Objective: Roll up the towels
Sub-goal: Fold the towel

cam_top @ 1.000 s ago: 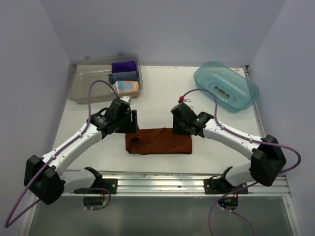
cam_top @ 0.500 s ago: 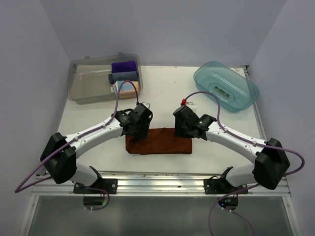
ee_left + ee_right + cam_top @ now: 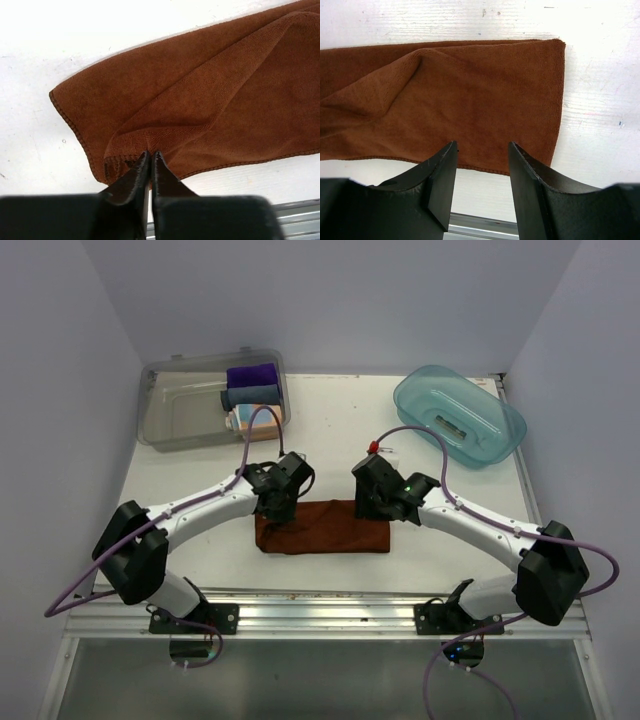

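Where the left hand pinches the brown towel, its edge is hidden.

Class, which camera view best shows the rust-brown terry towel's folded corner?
Left wrist: the rust-brown terry towel folds up close, at the shut left gripper. Top external hides that corner under the gripper; right wrist shows the opposite end.

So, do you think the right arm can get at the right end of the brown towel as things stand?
Probably yes: the right gripper hangs open directly over the right end of the brown towel, and nothing lies between them.
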Controlling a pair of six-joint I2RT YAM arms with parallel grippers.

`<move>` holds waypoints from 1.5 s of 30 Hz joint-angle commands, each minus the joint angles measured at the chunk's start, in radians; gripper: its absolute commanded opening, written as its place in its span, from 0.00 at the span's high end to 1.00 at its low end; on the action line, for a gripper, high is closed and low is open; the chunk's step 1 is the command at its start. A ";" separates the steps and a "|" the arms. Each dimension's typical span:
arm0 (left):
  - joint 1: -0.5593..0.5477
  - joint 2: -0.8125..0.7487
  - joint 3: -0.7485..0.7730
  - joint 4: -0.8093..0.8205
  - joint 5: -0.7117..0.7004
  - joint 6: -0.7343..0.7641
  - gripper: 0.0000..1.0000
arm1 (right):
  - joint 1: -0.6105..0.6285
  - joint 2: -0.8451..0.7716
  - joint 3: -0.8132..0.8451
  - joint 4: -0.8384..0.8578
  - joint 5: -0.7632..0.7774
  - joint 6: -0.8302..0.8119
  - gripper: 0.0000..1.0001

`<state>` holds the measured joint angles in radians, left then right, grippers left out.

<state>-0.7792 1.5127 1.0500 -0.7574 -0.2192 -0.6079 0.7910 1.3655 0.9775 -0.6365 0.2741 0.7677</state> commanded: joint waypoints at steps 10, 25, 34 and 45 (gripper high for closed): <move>0.199 -0.080 -0.040 0.038 0.042 -0.038 1.00 | -0.003 -0.037 0.010 -0.011 0.027 0.015 0.51; 0.403 -0.009 -0.107 0.145 0.137 -0.102 0.53 | -0.003 -0.025 -0.013 -0.005 0.008 0.005 0.51; 0.364 -0.161 -0.068 0.035 -0.023 -0.127 0.54 | -0.056 0.007 0.003 -0.009 0.025 -0.060 0.51; 0.193 -0.083 -0.209 0.194 0.178 -0.093 0.64 | -0.113 0.355 0.230 0.012 -0.070 -0.222 0.75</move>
<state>-0.5938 1.3949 0.8780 -0.6231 -0.0807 -0.7181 0.7033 1.6695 1.1336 -0.6304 0.2310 0.6132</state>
